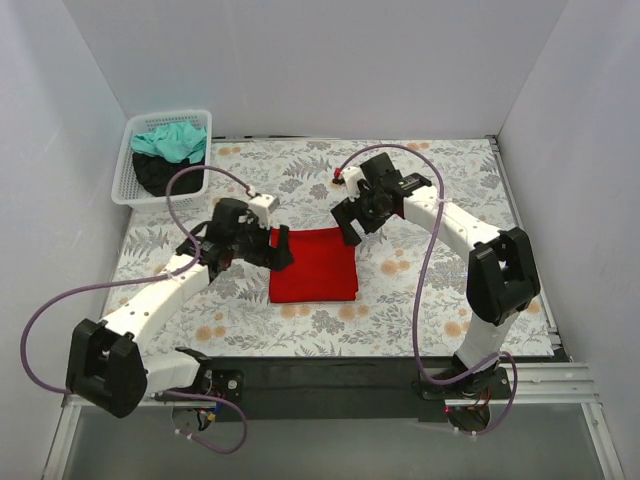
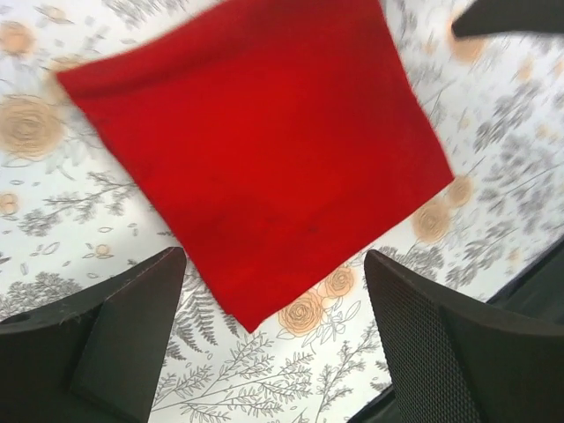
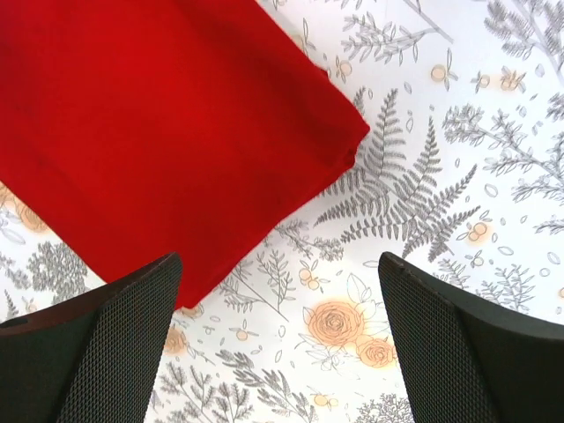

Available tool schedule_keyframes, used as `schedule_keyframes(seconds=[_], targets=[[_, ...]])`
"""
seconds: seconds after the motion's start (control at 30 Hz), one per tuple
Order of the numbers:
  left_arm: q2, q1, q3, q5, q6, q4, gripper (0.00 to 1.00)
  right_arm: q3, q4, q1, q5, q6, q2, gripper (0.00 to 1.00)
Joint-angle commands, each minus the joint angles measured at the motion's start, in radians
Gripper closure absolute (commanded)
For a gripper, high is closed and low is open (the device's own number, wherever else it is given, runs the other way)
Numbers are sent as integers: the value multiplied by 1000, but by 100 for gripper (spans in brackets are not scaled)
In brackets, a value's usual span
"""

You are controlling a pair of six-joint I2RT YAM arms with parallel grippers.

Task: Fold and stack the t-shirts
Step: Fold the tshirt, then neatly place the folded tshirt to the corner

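A bright red t-shirt lies folded into a flat rectangle on the floral cloth at mid-table. It also shows in the left wrist view and the right wrist view. My left gripper hovers open and empty at the shirt's left edge; its jaws frame one corner of the shirt. My right gripper hovers open and empty over the shirt's far right corner. A teal-green t-shirt and a black t-shirt lie crumpled in the basket.
A white mesh basket stands at the far left corner. The grey-and-orange floral cloth covers the table top. White walls close in the left, back and right. The dark front rail carries the arm bases.
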Motion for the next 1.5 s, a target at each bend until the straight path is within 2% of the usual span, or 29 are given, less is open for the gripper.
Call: schedule_keyframes(seconds=[0.0,0.2,0.33,0.5,0.57,0.67,0.87,1.07,1.1,1.13,1.17,1.2,1.3,1.33,1.47], targets=[[93,-179,57,-232,71,-46,18,24,41,24,176,31,-24,2],[261,-285,167,-306,54,-35,16,-30,39,6,210,9,-78,2],[445,-345,273,-308,22,-17,15,-63,42,-87,171,14,-86,2],[647,-344,334,-375,44,-66,14,-41,25,-171,124,6,-78,2],[733,-313,367,-337,63,-126,14,-25,10,-191,108,0,-71,2],[723,-230,324,-274,145,-183,14,-16,5,-220,80,0,-64,2],[570,1,129,-202,367,-284,16,2,-1,-247,45,-2,-58,2],[441,286,-86,-197,735,-305,12,-19,1,-249,26,-11,-69,2],[429,366,-113,-206,854,-278,11,-27,-1,-249,20,-12,-72,2],[421,391,-144,-217,911,-276,11,-30,1,-249,17,-14,-74,2],[412,456,-156,-220,959,-272,11,-33,1,-249,17,-15,-77,2],[407,527,-165,-220,1076,-261,11,-36,2,-249,16,-17,-81,2],[407,642,-193,-243,1231,-227,11,-30,1,-249,12,-18,-83,2],[414,670,-187,-242,1322,-229,11,-27,-2,-249,12,-18,-83,1],[487,773,-133,-255,1468,-241,11,-19,-10,-249,15,-20,-83,2]])
